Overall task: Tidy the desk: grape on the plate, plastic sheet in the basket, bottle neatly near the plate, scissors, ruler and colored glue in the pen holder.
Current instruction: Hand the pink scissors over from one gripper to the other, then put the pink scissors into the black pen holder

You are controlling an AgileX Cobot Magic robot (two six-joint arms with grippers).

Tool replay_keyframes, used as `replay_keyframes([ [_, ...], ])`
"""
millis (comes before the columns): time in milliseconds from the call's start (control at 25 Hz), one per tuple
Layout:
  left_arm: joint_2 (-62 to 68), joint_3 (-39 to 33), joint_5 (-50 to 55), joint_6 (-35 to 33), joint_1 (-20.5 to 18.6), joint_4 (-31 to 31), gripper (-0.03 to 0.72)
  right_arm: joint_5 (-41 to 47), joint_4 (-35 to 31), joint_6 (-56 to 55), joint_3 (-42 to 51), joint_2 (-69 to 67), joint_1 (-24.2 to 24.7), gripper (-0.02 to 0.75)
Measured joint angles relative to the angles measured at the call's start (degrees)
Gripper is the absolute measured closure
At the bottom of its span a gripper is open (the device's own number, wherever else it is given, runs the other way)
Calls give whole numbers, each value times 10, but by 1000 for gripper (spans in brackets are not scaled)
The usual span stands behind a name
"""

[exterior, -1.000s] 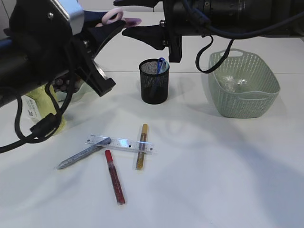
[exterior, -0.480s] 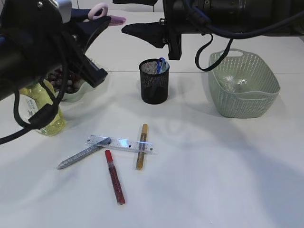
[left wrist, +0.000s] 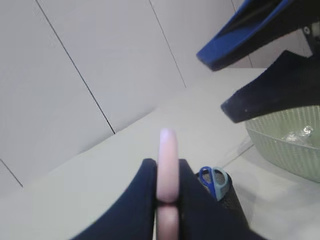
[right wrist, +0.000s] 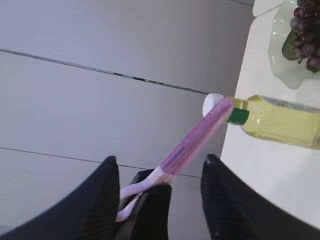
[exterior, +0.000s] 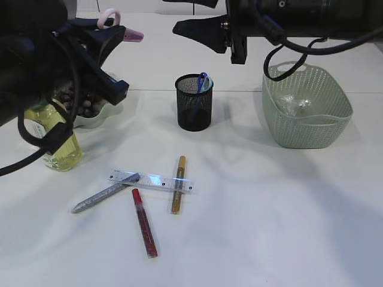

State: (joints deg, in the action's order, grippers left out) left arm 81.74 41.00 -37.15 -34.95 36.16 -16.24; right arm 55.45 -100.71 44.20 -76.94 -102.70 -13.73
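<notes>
Pink scissors (exterior: 119, 27) are clamped in the left gripper (exterior: 111, 33), held high above the table's back left with the sheathed tip toward the middle. Opposite, the right gripper (exterior: 197, 15) hangs above and behind the pen holder (exterior: 194, 102), its jaws spread with nothing between them.

On the table (exterior: 269, 209), the black mesh pen holder already holds something blue. Left of it sits the plate (exterior: 96, 116) with grapes (exterior: 75, 101), and in front of that the bottle (exterior: 57, 140) of yellow liquid, both partly hidden by the left arm. A green basket (exterior: 306, 107) at right holds the crumpled plastic sheet (exterior: 293, 104). Near the front lies a clear ruler (exterior: 152, 181), with a silver glue pen (exterior: 105, 193) tucked under its left end, a gold one (exterior: 178, 184) crossing its right end, and a red one (exterior: 144, 222) just below.

From the left wrist, the scissors (left wrist: 166, 185) show edge-on between dark fingers (left wrist: 142, 200) (pinched tight), with the pen holder (left wrist: 220, 187) and basket (left wrist: 290, 145) beyond. The right wrist view is rotated: scissors (right wrist: 192, 142) run diagonally between its two fingers (right wrist: 100, 200) without touching them, and the bottle's cap looks just behind the tip, though how near it truly is I cannot tell.
</notes>
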Motion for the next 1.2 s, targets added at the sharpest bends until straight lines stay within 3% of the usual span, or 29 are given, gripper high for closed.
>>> replay_keyframes([
  [360, 0, 17, 78, 79, 0, -12, 642, 4, 131, 45, 0, 0, 1, 317],
  [680, 0, 28, 128, 91, 0, -30, 642, 5, 259, 44, -36, 0, 1, 317],
  [920, 0, 36, 142, 93, 0, -65, 642, 14, 461, -28, -97, 0, 1, 317],
  [1200, 0, 75, 194, 93, 0, -154, 642, 80, 682, -223, -139, 0, 1, 320],
])
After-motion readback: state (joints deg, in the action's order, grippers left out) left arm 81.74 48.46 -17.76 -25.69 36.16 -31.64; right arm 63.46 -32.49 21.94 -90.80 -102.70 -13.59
